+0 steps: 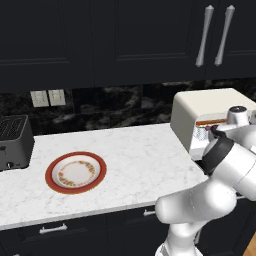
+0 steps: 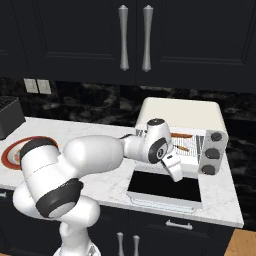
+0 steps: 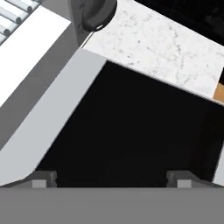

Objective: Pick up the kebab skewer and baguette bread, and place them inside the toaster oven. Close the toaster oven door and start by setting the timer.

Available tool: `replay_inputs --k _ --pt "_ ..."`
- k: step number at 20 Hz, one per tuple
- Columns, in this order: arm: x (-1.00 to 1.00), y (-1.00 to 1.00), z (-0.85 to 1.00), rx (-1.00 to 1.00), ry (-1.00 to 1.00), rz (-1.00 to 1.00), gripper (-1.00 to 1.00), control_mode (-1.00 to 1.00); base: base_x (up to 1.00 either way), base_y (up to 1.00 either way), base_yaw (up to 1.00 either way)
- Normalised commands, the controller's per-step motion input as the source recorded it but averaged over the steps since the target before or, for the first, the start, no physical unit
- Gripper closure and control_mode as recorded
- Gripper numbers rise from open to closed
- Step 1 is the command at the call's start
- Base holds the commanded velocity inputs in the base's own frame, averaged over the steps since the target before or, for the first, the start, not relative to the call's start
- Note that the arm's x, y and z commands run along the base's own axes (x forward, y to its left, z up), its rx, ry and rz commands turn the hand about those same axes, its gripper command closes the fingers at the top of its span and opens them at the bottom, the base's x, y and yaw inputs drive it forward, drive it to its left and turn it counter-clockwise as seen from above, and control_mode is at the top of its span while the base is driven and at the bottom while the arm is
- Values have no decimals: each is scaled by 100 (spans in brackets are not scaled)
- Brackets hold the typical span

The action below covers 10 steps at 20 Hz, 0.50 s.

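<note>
The cream-white toaster oven [image 2: 180, 111] stands at the right end of the counter, also the toaster oven [image 1: 205, 105]. Its door [image 2: 165, 189] lies folded down flat, dark glass facing up. On the wire rack inside rest the orange-brown baguette [image 2: 182, 135] and, just below it, the thin kebab skewer [image 2: 183, 148]. My gripper [image 2: 176, 175] hangs just above the lowered door, pointing down at it. In the hand view the gripper [image 3: 111, 179] is open, fingertips wide apart and empty, over the door glass [image 3: 131, 131] and its light frame [image 3: 52, 127].
Three dark knobs [image 2: 213, 153] run down the oven's right side; one knob [image 3: 98, 13] shows near the hand. An empty red-rimmed plate [image 1: 76, 172] sits mid-counter, and a dark-grey slot toaster [image 1: 14, 142] stands at far left. Dark cabinets hang above.
</note>
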Motion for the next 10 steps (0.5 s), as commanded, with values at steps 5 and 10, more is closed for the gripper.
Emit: replay_inputs --k 5,10 --pt "14 6 0 4 -13 -12 -100 -100 0 0 0" --pt "3 0 0 1 -9 -14 -100 -100 0 0 0"
